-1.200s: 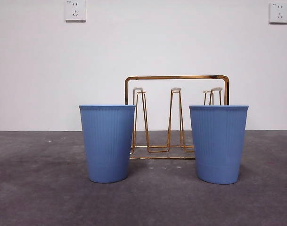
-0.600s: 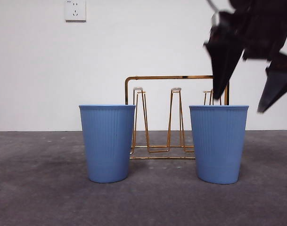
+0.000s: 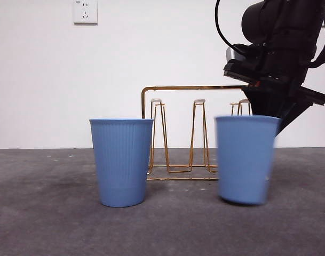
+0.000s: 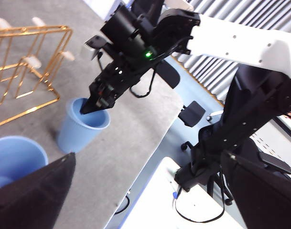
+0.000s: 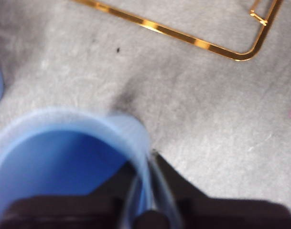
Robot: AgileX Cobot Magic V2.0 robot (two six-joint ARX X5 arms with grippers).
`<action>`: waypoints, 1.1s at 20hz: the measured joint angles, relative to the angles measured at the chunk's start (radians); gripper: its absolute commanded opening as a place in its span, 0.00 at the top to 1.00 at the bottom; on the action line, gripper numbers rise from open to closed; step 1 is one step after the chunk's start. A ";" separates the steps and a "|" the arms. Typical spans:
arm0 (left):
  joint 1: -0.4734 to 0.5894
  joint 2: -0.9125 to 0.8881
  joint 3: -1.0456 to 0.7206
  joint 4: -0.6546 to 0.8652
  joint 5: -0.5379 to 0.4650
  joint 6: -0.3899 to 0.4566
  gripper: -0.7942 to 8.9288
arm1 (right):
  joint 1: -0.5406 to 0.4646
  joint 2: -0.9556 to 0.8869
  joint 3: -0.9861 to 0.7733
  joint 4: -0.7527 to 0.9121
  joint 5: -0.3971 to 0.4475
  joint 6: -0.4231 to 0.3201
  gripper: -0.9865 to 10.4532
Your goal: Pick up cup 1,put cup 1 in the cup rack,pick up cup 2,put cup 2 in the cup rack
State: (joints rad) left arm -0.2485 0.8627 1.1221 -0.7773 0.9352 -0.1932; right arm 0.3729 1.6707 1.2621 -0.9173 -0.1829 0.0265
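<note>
Two blue ribbed cups stand in front of the gold wire cup rack [image 3: 199, 88]. Cup 1 [image 3: 242, 160] is the right-hand one, blurred and slightly off the table. My right gripper [image 3: 269, 113] comes down from the upper right and is shut on its rim, one jaw inside and one outside; the right wrist view shows the gripper [image 5: 147, 191] pinching the cup wall [image 5: 54, 162]. Cup 2 [image 3: 122, 162] stands upright on the left, untouched. My left gripper [image 4: 145, 210] waits open, high off to the side, looking over cup 1 [image 4: 83, 126], cup 2 [image 4: 14, 155] and the rack [image 4: 30, 29].
The rack's base wire [image 5: 198, 43] lies on the grey table just behind cup 1. The table edge [image 4: 150, 148] runs close to cup 1 on the side away from the rack. A white wall with sockets [image 3: 85, 12] is behind.
The right arm came in from the upper right, dropped onto the right cup's rim and closed. The cup has risen slightly and is now blurred. The left cup and rack have not moved.
</note>
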 measured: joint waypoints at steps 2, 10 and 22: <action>-0.016 0.011 0.000 0.016 0.000 -0.013 0.20 | 0.000 0.000 0.000 -0.002 -0.001 -0.012 0.93; -0.106 0.070 0.000 0.319 0.008 -0.197 0.20 | 0.000 -0.304 0.000 -0.025 -0.038 -0.042 0.93; -0.446 0.284 0.000 1.167 -0.271 -0.648 0.20 | 0.000 -0.949 0.020 0.503 -0.087 0.096 0.93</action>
State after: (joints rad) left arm -0.6945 1.1469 1.1221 0.3893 0.6640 -0.8413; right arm 0.3729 0.7216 1.2819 -0.4145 -0.2695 0.1223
